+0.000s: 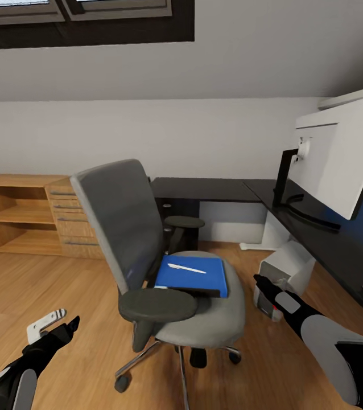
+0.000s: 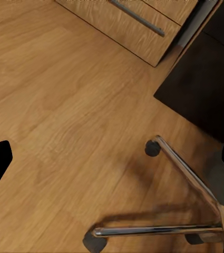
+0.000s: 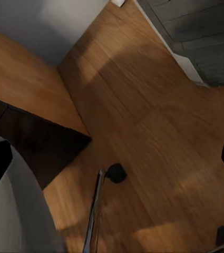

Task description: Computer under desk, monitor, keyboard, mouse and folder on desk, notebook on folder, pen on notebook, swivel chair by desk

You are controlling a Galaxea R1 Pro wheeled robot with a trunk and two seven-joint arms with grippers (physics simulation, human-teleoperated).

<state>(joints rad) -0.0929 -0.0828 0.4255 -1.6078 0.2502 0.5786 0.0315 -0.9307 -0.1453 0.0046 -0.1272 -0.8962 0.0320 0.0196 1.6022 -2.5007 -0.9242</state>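
At frame centre, the flat bright blue folder (image 1: 194, 274), thin, stiff and light, best pinched at an overhanging edge, lies on the grey-upholstered swivel chair (image 1: 147, 256), while the left end effector (image 1: 62, 327) and right end effector (image 1: 261, 283) hang low at either side, their openings impossible to judge.

The swivel chair (image 1: 164, 267) carries the folder (image 1: 196, 274); the worktop (image 1: 318, 239) beside it bears the monitor (image 1: 341, 165).

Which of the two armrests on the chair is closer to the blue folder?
The near armrest: its black pad overlaps the folder's edge in the head view. The far armrest stands apart, toward the desk.
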